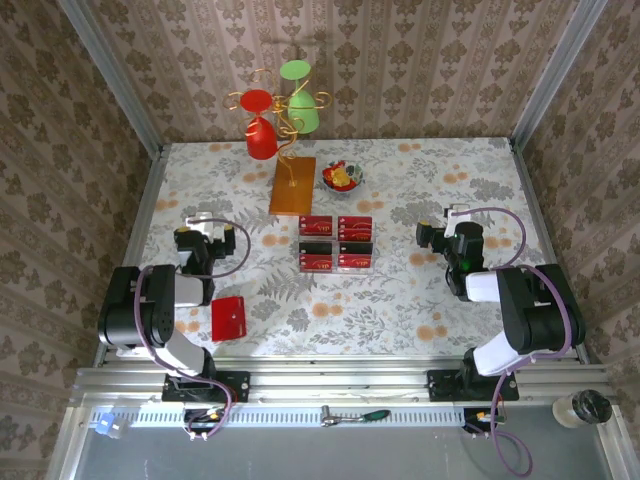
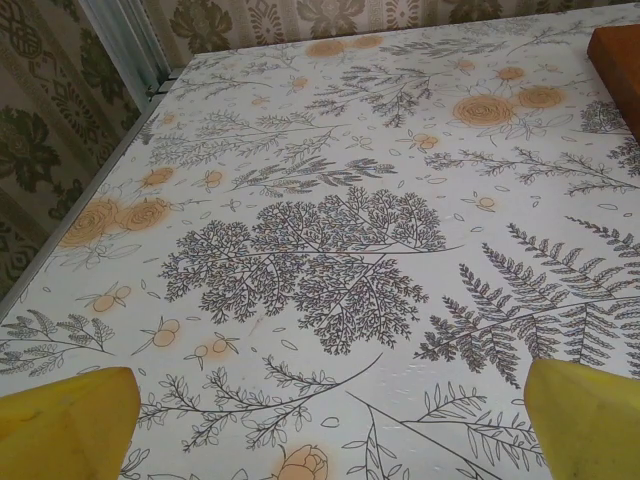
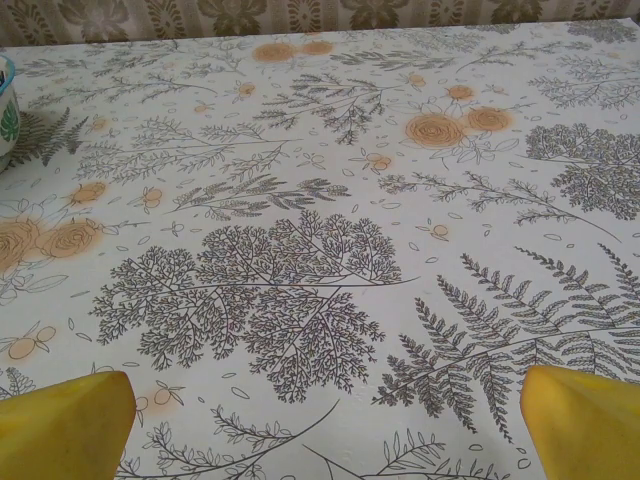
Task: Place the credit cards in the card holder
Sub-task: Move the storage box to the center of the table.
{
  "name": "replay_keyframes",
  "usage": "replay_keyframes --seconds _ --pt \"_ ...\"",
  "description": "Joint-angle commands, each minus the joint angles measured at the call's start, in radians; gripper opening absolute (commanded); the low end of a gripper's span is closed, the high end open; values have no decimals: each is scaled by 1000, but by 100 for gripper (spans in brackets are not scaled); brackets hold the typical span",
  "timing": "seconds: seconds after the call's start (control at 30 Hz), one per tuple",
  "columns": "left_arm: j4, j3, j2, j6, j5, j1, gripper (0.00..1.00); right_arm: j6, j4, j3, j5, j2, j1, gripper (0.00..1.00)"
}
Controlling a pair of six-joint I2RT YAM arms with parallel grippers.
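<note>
Bright, even light fell from overhead on the worktop [image 1: 420, 300]. Shadows under the arms were short and soft, and the goblet stand [image 1: 292, 185] at 12 o'clock threw a faint one on the wall behind. In both wrist views the leaf print was crisp, while the yellow fingertips [image 2: 65, 425] at 5 and 7 o'clock were blurred.

Open tablecloth [image 1: 420, 300] on both flanks — obstacles at far centre: wire glass stand [image 1: 292, 186], small bowl [image 1: 342, 178].
</note>
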Motion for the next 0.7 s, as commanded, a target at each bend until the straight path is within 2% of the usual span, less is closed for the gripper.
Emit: replay_keyframes --seconds 0.0,0.67 --pt "22 -1 -17 -17 -3 3 100 -18 14 10 -18 -9 -5 100" --pt "-1 11 -18 -19 -6 4 100 -19 15 8 -18 -9 -5 100"
